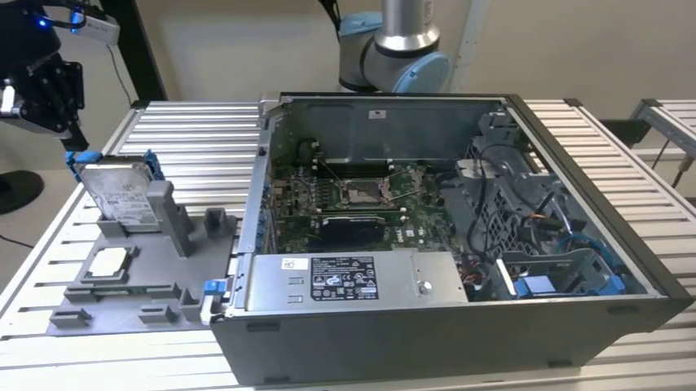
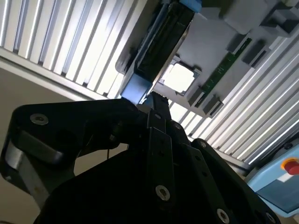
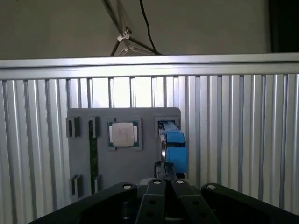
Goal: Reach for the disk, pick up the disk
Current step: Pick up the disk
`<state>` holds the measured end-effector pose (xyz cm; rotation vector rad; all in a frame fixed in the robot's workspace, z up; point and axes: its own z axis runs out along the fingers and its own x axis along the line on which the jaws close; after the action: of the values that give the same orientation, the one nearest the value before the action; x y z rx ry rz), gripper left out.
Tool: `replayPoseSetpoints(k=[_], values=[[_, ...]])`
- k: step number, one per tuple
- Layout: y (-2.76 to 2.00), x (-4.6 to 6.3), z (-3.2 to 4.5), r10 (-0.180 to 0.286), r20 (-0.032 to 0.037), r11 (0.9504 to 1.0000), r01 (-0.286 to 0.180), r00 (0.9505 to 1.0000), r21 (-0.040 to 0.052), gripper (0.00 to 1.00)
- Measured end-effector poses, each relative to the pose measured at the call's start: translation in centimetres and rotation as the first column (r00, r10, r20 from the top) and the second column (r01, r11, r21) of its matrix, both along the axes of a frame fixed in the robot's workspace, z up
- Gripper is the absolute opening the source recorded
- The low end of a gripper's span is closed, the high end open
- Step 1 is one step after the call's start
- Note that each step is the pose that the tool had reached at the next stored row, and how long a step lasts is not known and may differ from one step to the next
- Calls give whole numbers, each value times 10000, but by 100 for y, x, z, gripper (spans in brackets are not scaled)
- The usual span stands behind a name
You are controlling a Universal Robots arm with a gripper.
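A big open computer case [image 1: 435,342] sits on a table of silver metal slats [image 1: 196,134]. A green board [image 1: 359,191] lies flat inside the case. Just beside the case, on the exterior view's left, is a grey tray [image 1: 147,277]. A small square silver chip [image 1: 109,262] lies in the tray, next to a thin green stick [image 3: 93,154].

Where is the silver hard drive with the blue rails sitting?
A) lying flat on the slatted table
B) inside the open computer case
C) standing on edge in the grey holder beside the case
C: the disk stands on edge in the grey holder, outside the open computer case.
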<state>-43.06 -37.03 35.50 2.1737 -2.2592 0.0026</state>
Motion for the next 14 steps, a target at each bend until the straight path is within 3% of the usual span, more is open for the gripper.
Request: replayPoseSetpoints(k=[6,14], values=[[31,1,-2,0,0,10000,0,10000,-3,0],[34,0,-2,5,0,10000,-5,10000,-4,0]])
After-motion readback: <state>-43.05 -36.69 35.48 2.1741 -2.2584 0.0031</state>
